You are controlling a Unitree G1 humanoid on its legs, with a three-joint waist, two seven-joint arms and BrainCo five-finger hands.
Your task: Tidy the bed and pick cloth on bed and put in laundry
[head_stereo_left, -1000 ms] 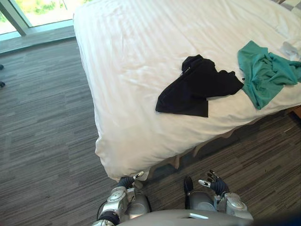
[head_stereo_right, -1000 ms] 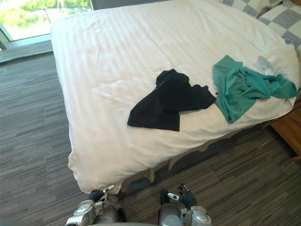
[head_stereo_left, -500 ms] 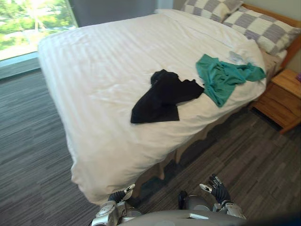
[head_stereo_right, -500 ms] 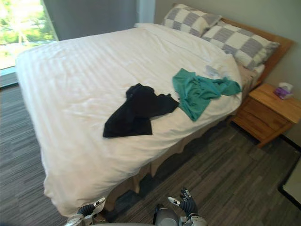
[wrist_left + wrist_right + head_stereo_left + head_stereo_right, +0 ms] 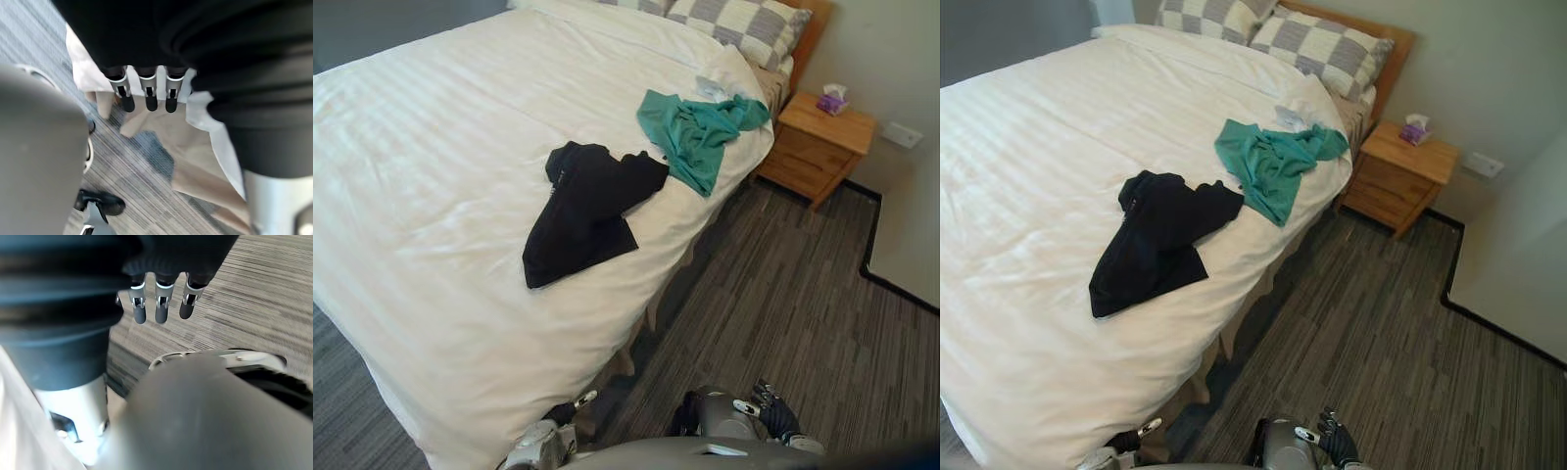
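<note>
bed [image 5: 1028, 117] 1 | cloths 2: black cloth [image 5: 1156, 245], teal cloth [image 5: 1268, 166] | checked pillows [image 5: 1317, 54] 2 | nightstand [image 5: 1396, 176] 1 | tissue box [image 5: 1416, 128] 1

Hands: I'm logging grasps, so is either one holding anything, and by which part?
Nothing is held. The left hand and right hand hang open; the black cloth and green cloth lie on the bed.

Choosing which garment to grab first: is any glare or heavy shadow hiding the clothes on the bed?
Left eye view: bed evenly lit, no glare; black cloth and teal cloth stand out plainly on the white cover. Right eye view: shadow lies under the bed's edge on the floor, not on the clothes. Wrist views: left hand and right hand hang open, holding nothing.
</note>
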